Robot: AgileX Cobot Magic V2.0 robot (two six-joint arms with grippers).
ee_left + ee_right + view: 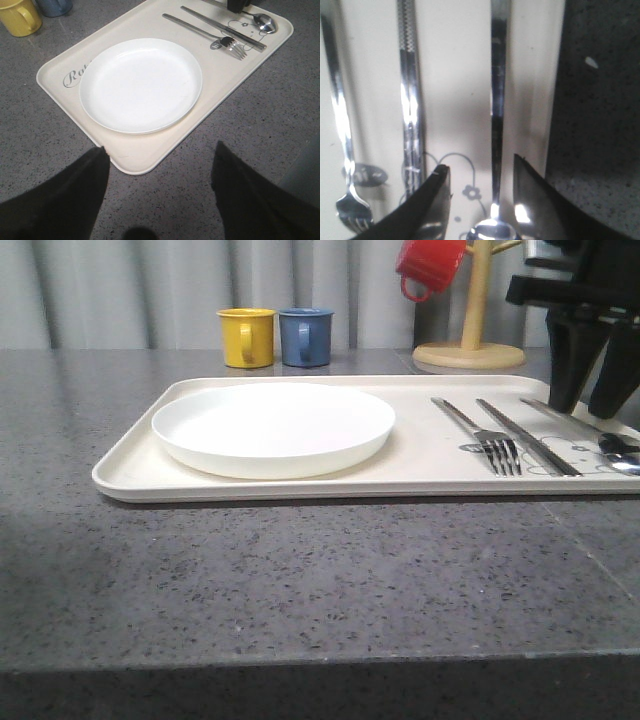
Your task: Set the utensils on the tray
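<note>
The cream tray [420,468] lies across the middle of the table. The white plate [273,426] rests on its left half. On its right part the fork [497,448], knife [528,437] and spoon [613,446] lie side by side. My right gripper [585,408] hangs open just above the spoon's handle [497,100], which lies flat on the tray between the fingers, untouched. My left gripper [160,152] is open over bare table beside the tray's corner [142,167], holding nothing. The plate [141,85] lies beyond it.
A yellow mug [246,337] and a blue mug [305,336] stand behind the tray. To their right, a wooden mug tree [477,315] holds a red mug [432,265], close to my right arm. Grey speckled table [300,580] stretches in front of the tray.
</note>
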